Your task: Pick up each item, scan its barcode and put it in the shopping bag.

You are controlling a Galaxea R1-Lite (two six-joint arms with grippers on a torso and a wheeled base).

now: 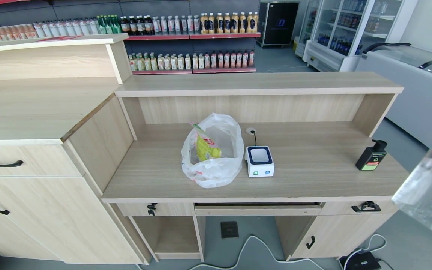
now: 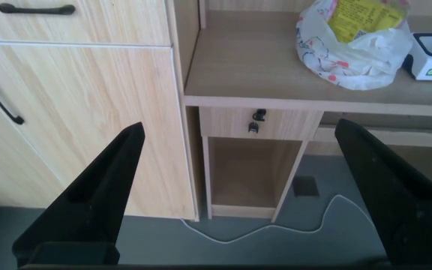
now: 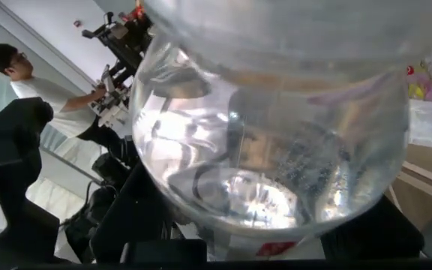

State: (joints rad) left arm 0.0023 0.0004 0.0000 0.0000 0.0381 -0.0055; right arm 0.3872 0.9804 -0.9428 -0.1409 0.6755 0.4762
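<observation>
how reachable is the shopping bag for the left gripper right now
Probably yes: the left gripper is open and empty, back from the counter, and nothing stands between it and the shopping bag.

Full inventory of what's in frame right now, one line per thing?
shopping bag: 1, translucent white, mid-counter, open
packet: 1, yellow-green, inside the shopping bag
scanner: 1, white with dark blue top, on the counter just right of the bag
pump bottle: 1, black with green label, counter's right end
clear bottle: 1, transparent, held off the counter's right end
counter: 1, light wood
shelf bottles: many, mixed colours, red-edged shelves behind the counter
fridge: 1, white, glass doors, back right
left tool: 1, black, open, low before the cabinet
right tool: 1, black, shut on the clear bottle
</observation>
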